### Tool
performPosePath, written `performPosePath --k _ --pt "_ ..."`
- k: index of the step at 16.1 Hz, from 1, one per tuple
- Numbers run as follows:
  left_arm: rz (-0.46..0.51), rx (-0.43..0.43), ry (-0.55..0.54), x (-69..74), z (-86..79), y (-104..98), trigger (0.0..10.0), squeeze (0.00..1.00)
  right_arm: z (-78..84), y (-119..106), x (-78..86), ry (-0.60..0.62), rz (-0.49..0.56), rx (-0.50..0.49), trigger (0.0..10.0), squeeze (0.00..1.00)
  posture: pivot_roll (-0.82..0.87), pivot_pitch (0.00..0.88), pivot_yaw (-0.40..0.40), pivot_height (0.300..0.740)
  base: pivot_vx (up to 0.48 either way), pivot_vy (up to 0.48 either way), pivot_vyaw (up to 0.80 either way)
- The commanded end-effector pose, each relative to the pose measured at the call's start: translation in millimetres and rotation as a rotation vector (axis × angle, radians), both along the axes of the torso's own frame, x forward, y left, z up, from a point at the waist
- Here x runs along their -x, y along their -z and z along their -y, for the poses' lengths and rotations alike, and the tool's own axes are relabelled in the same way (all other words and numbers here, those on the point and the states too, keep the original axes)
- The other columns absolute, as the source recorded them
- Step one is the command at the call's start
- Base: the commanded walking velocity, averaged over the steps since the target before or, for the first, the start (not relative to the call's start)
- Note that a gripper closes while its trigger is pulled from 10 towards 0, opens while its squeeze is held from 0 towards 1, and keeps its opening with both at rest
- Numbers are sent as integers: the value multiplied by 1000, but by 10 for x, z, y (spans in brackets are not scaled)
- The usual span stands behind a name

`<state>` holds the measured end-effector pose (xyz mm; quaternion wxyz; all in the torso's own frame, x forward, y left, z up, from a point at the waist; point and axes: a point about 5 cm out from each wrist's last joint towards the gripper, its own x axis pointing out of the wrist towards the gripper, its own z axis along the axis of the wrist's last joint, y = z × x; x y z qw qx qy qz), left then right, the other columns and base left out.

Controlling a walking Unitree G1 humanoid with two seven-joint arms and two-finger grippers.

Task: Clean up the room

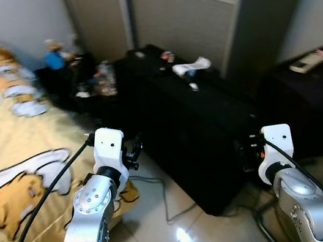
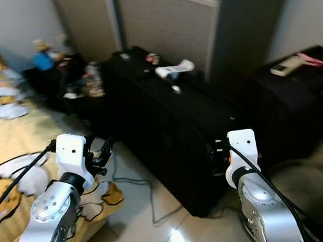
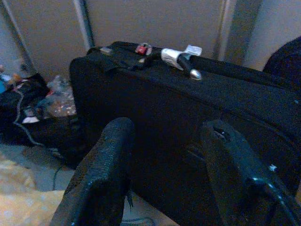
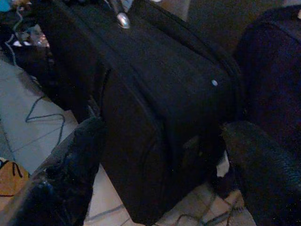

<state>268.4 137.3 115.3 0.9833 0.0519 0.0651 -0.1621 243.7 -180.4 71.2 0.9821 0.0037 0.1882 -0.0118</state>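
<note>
A large black suitcase [image 1: 203,145] lies on the floor ahead. On its top rest a crumpled white cloth [image 1: 192,66], a small red item [image 1: 167,56] and a silver-tipped object [image 3: 196,74]. My left gripper [image 3: 167,174] is open with nothing in it, held low in front of the suitcase's near left side, close to the bed edge. At the suitcase's near right corner my right gripper [image 4: 164,179] is also open and holds nothing. Neither gripper touches the suitcase.
A bed with a yellow cartoon sheet [image 1: 10,140] runs along the left. Bags, bottles [image 1: 102,81] and a toy [image 1: 54,55] crowd the back corner. A second dark case [image 1: 319,101] with a flat white item [image 1: 307,62] stands right. A cable [image 1: 159,183] trails over the tiles.
</note>
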Motion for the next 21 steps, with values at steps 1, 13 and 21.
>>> performPosePath --k 1,13,21 --pt "-6 4 10 4 8 15 10000 0 5 -11 -3 9 -1 -14 10000 0 -96 0 -6 740 0 0 -800" --pt "-15 16 44 74 -14 37 10000 0 -15 -32 -12 -5 14 -19 10000 0 -78 0 -21 740 0 0 -600" --pt "-23 0 31 84 -75 18 10000 0 -102 -52 -74 -89 12 -88 10000 0 -54 0 -31 740 0 0 0"
